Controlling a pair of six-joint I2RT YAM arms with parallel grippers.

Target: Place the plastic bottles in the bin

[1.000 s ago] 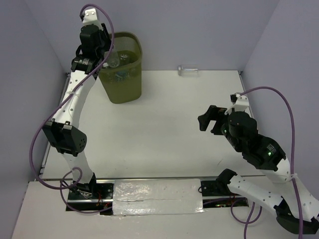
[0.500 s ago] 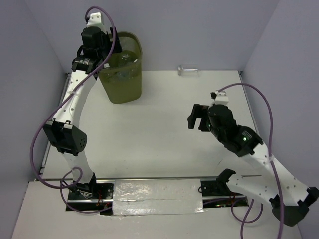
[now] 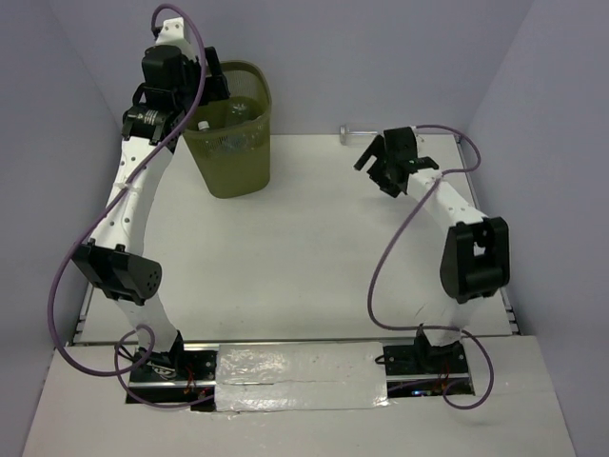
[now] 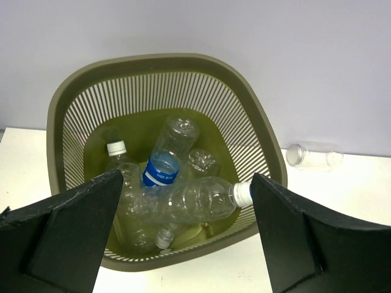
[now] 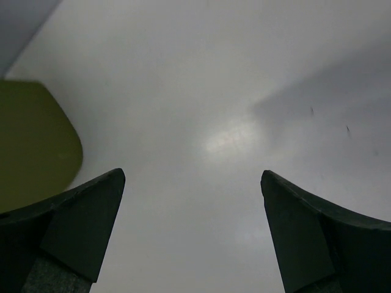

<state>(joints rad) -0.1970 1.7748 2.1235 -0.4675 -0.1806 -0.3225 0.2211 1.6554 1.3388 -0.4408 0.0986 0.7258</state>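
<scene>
The olive-green mesh bin (image 3: 234, 169) stands at the back left of the table. Several clear plastic bottles (image 4: 197, 199) lie piled inside the bin (image 4: 153, 61), one with a blue label (image 4: 160, 170). My left gripper (image 4: 186, 182) hangs open above the bin's near rim, holding nothing; from above the left gripper (image 3: 190, 84) shows at the bin's left edge. One more clear bottle (image 3: 360, 134) lies on its side against the back wall, and it shows right of the bin as the lone bottle (image 4: 314, 155). My right gripper (image 3: 378, 162) is open just in front of it.
Between its open fingers the right gripper (image 5: 192, 177) sees only bare white table (image 5: 232, 91), with the bin's green side (image 5: 30, 140) blurred at the left. Grey walls close in the back and both sides.
My left gripper has opened and the bottle it held over the bin now lies inside. The right arm has swung from the front right toward the back wall, near the lone bottle.
</scene>
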